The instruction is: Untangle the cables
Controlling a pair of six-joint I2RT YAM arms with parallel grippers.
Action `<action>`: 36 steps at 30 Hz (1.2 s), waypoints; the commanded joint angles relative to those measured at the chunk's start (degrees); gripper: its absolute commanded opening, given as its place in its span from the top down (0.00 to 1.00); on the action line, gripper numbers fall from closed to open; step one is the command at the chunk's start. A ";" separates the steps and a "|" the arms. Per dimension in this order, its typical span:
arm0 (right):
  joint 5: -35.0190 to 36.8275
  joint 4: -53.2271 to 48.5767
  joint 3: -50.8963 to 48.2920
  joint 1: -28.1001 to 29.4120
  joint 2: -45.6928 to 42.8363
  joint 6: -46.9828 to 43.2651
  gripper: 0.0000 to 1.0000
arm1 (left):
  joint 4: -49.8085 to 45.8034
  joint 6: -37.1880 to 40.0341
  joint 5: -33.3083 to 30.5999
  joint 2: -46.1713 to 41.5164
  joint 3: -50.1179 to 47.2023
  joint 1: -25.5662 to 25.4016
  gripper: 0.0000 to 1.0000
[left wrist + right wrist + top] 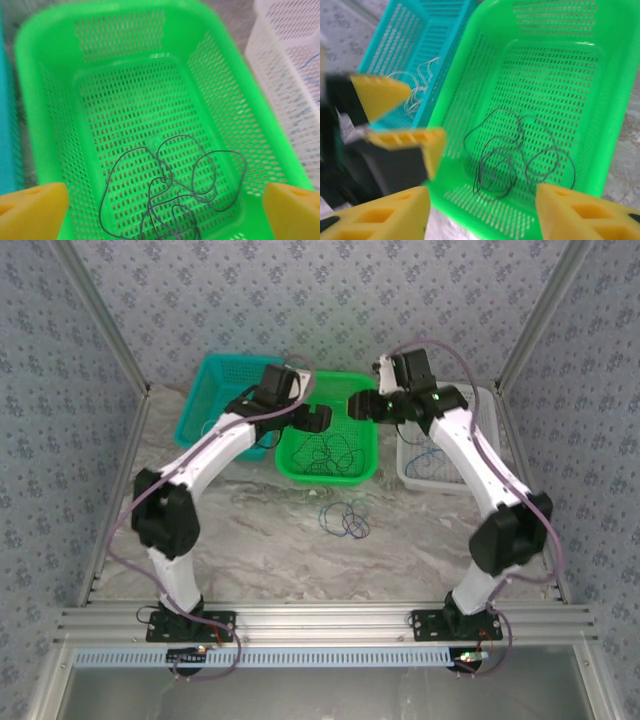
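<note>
The dark cables (175, 195), tangled on the floor of the green basket (27, 90), are judged light, limp and snag-prone, best pinched at an outer loop, with the left gripper (162, 212) and right gripper (482, 212) poised above it, jaws spread wide and empty.

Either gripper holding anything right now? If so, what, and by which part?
Nothing is held. The left gripper and right gripper are both open above the green basket, and the dark cables lie loose on its floor.
</note>
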 commanded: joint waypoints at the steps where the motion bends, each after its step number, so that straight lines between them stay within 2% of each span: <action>1: 0.40 -2.53 -12.20 1.23 -6.79 -4.86 0.46 | 5.31 0.28 -0.54 -9.82 -6.86 -0.21 0.00; 6: 5.13 0.14 -31.96 6.26 -17.69 -0.28 0.48 | 13.30 -5.87 2.82 -19.87 -22.84 -0.29 0.00; 10: 8.83 1.95 -40.64 10.24 -19.49 2.88 0.49 | 16.45 -11.75 5.38 -24.61 -32.85 -0.33 0.01; 15: 11.69 6.98 -48.41 12.81 -18.75 5.97 0.54 | 17.63 -15.58 5.75 -28.23 -39.71 -0.76 0.01; 18: 11.74 10.41 -50.58 13.25 -17.76 7.00 0.55 | 16.90 -15.54 4.90 -28.58 -41.04 -0.73 0.00; 23: 17.85 14.68 -50.39 12.59 -14.74 8.83 0.55 | 17.40 -15.59 5.33 -27.24 -41.83 -0.84 0.01; 30: 17.87 21.45 -46.02 11.92 -5.17 7.80 0.56 | 21.61 -16.31 6.27 -28.04 -45.78 -1.01 0.00; 34: 18.85 25.22 -44.94 11.94 -1.46 8.35 0.59 | 20.25 -15.02 5.76 -28.70 -45.95 -1.01 0.00; 36: 19.68 27.57 -45.74 12.12 -0.87 8.98 0.63 | 19.75 -14.54 5.25 -29.05 -46.05 -0.96 0.01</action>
